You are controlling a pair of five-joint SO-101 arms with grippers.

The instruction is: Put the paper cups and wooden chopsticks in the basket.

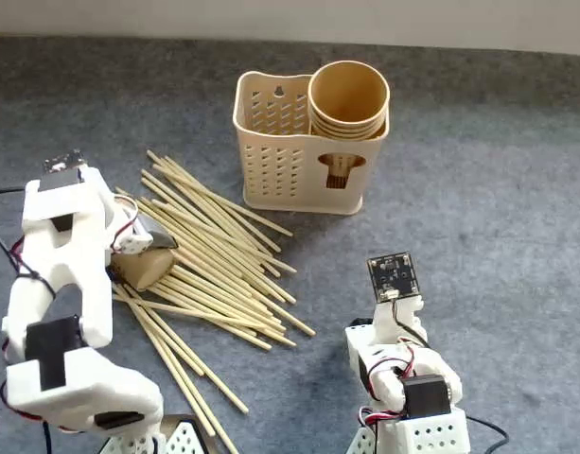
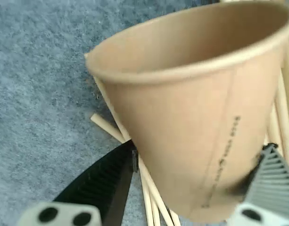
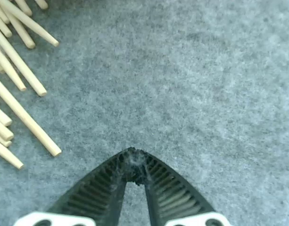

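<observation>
Tipped on its side over the loose pale wooden chopsticks (image 1: pixel 223 255): one brown paper cup (image 2: pixel 191 108), between the left gripper's open fingers. Beyond the pile, more stacked brown cups (image 1: pixel 348 99) standing in the cream perforated plastic basket (image 1: pixel 271 156). Nearer, over grey felt table (image 3: pixel 205 70), right gripper (image 3: pixel 132 162) pinched closed, holding nothing.

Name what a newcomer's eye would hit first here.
A sprawling pile of wooden chopsticks lies on the grey table, left of centre. Behind it stands the basket, with stacked paper cups in its right end. The left hand is open around one more paper cup at the pile's left edge.
</observation>
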